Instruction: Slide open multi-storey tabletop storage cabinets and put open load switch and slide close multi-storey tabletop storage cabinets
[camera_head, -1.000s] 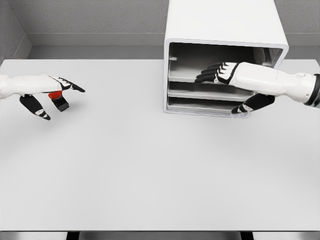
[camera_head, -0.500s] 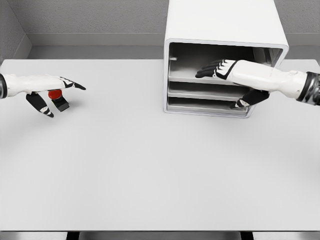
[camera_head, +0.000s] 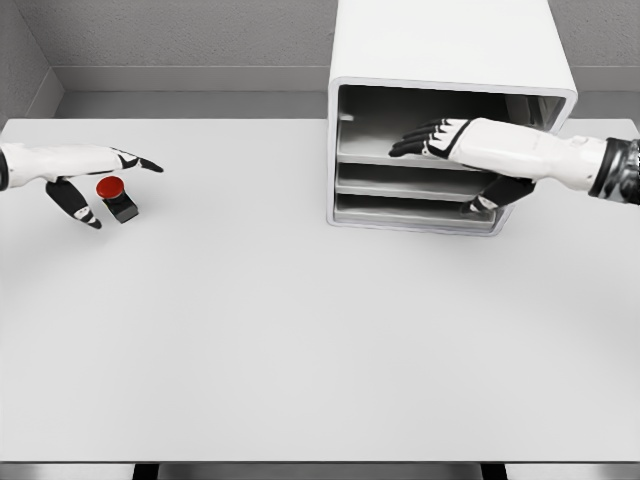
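Your left hand (camera_head: 80, 172), fingers spread, empty, hovers just over the red-capped, black-based load switch (camera_head: 117, 197) on the matte table (camera_head: 300, 340). Right hand (camera_head: 455, 143), fingers extended, reaches into the glossy boxy cabinet (camera_head: 440, 60).

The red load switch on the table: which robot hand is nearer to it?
Left. The left robot hand hovers right beside the load switch; the right robot hand is far away at the cabinet.

the cabinet (camera_head: 440, 50) is white outside, with grey shelves and a darker grey interior. the load switch (camera_head: 116, 197) has a red cap on a black base. both hands (left (camera_head: 85, 172), right (camera_head: 460, 150)) are white with black fingers. the table (camera_head: 300, 330) is plain pale grey.
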